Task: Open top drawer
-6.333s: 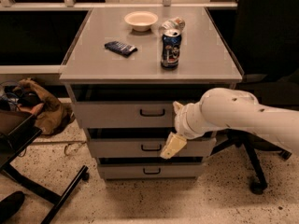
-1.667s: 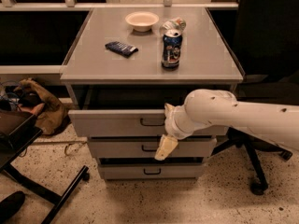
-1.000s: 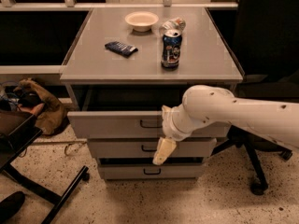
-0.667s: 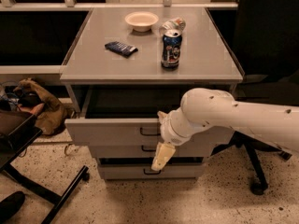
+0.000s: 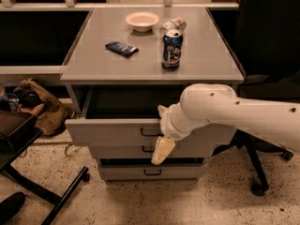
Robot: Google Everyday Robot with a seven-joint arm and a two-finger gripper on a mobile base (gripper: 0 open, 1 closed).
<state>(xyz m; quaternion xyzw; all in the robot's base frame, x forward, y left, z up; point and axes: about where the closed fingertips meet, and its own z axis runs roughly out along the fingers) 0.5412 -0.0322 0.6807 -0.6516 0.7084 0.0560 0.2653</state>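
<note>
The top drawer (image 5: 108, 132) is the uppermost of three light-grey fronts in the cabinet under the grey tabletop (image 5: 206, 55). It stands pulled out toward me, and its dark inside (image 5: 131, 104) shows behind the front. Its dark bar handle (image 5: 148, 133) sits at the centre. My gripper (image 5: 160, 136), cream and white at the end of the white arm that comes in from the right, is at the handle's right end, against the drawer front. The arm covers the right part of the front.
The middle drawer (image 5: 117, 151) and bottom drawer (image 5: 150, 172) are shut. On the tabletop stand a white bowl (image 5: 142, 20), a blue can (image 5: 172, 49), a dark packet (image 5: 121, 48) and a crumpled wrapper (image 5: 175, 23). A chair base (image 5: 257, 172) is at right, a black stand (image 5: 28, 172) and brown bag (image 5: 44, 109) at left.
The top drawer has slid out toward me from shut to well open. My gripper has moved with it, down and to the left.
</note>
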